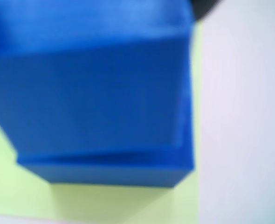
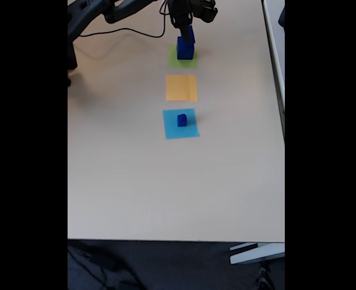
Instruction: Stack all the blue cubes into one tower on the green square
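1. One blue cube stands on the green square (image 2: 173, 61), another is over it
2. The claw (image 2: 187, 27) sits atop them; grip unclear
3. The small cube (image 2: 181, 120) rests on the light-blue square (image 2: 171, 130), in front of the orange square (image 2: 181, 87)

A flat orange paper-like square (image 2: 181, 87) lies on the pale beige desk (image 2: 136, 181), with a flat light-blue square (image 2: 172, 130) just below it in the fixed view. A black cable (image 2: 127, 30) trails across the desk's far end.
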Tool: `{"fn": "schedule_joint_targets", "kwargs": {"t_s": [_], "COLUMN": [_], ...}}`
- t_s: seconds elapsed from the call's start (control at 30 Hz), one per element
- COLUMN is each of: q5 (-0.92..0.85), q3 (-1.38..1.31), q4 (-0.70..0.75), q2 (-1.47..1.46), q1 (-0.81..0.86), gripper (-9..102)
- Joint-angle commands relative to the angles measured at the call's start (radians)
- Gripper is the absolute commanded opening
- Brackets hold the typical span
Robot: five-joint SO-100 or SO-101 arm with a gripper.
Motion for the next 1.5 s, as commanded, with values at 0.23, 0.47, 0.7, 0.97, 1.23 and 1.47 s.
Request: {"fn": "schedule_joint_targets", "kwargs": {"t_s": [0.23, 0.47, 0.7, 0.97, 1.23, 1.47], "q5": [-0.011, -0.06, -0.075, -0.086, -0.106, -0.137], "q3": [-0.005, -0.005, -0.005, -0.002, 0.002, 0.031], "q4": [0.028, 0.051, 0.043, 0.044, 0.04, 0.048], "q2": [0.048, 0.072, 0.072, 0.067, 0.063, 0.084], "q1": [-0.011, 0.012, 0.018, 0.017, 0.015, 0.02], "gripper": [0, 0, 0, 0, 0, 0]}}
